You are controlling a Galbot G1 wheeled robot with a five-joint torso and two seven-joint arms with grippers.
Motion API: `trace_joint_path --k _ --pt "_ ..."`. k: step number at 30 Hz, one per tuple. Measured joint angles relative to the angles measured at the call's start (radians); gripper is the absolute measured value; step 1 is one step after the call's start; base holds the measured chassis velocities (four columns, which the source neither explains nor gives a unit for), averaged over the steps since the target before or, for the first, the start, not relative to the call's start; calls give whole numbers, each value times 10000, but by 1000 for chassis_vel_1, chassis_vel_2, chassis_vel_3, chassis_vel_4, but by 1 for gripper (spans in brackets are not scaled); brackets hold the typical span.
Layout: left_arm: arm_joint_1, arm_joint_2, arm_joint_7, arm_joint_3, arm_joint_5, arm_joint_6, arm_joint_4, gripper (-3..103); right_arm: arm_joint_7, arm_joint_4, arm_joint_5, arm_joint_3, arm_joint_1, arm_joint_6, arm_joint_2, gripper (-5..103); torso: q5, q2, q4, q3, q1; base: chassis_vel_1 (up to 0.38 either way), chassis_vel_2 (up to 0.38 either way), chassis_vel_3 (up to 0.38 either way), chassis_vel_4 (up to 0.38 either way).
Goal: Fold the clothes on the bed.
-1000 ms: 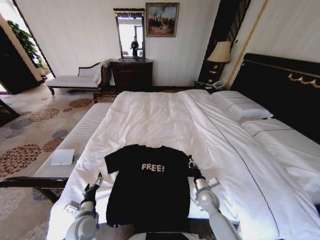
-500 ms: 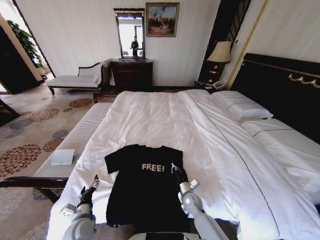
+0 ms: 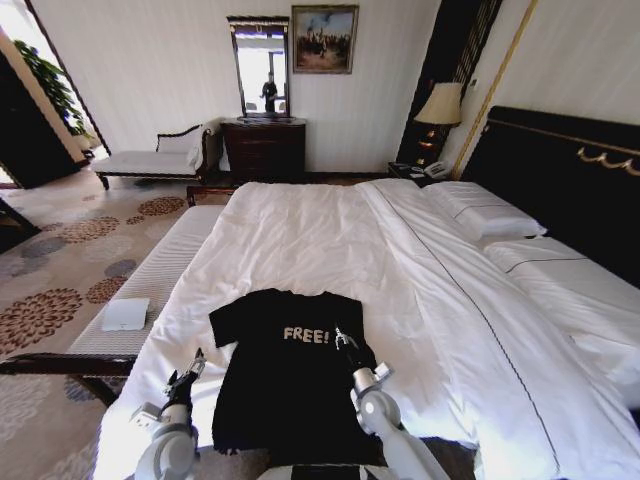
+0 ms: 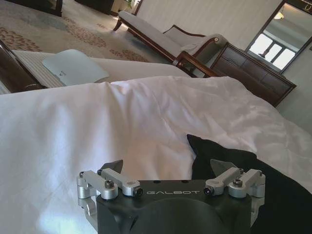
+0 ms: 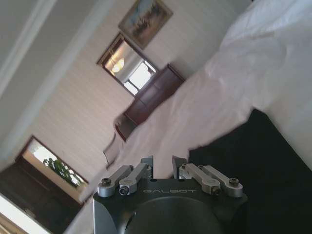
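The black T-shirt (image 3: 290, 375) lies flat on the bed (image 3: 420, 270). The right gripper (image 3: 343, 338), fingers nearly closed on nothing, hovers over its right chest. The left gripper (image 3: 190, 368), fingers spread, sits just beside its left sleeve.

Chaise bench (image 3: 150, 160), dark dresser (image 3: 264, 150), mirror (image 3: 260, 68); painting (image 3: 324, 39), lamp (image 3: 441, 105)

This is a bedroom furnished like a hotel room: a large bed (image 3: 330, 240) with a white duvet, pillows (image 3: 483, 215) and a tall dark headboard (image 3: 560, 180) takes up most of the floor. Against the far wall stand a dark wood dresser (image 3: 264, 150) with a mirror (image 3: 260, 68), a framed painting (image 3: 324, 39) and a cushioned chaise bench (image 3: 150, 160). A bedside lamp (image 3: 440, 108) with a telephone (image 3: 433, 170) beside it and a floral patterned carpet (image 3: 60, 250) complete the look.
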Motion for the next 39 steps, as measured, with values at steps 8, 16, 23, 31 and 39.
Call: trace_joint_path --k 8,16,23,31,39 --pt "-89 62 -1 36 -18 0 103 100 1446 2211 1019 616 -1341 -405 -219 50 0 1 -2 0 -1 0 0 0 0" --pt "65 165 13 -49 -154 -150 78 100 3227 1996 787 798 -1596 -875 -38 77 1 0 0 0 0 0 0 0 0" --pt "159 175 28 -62 -197 -253 8 100 4902 2683 982 714 -2228 -1178 252 99 -1 0 -1 0 -1 0 0 0 0" --pt "214 148 35 22 -167 -312 -36 100 4653 2279 1533 877 -2135 -1212 416 103 0 0 -1 0 0 0 0 0 0" --pt "286 201 37 -17 -162 -385 -46 100 4277 1717 1597 940 -1638 -1180 662 79 0 -1 1 0 0 0 0 0 0"
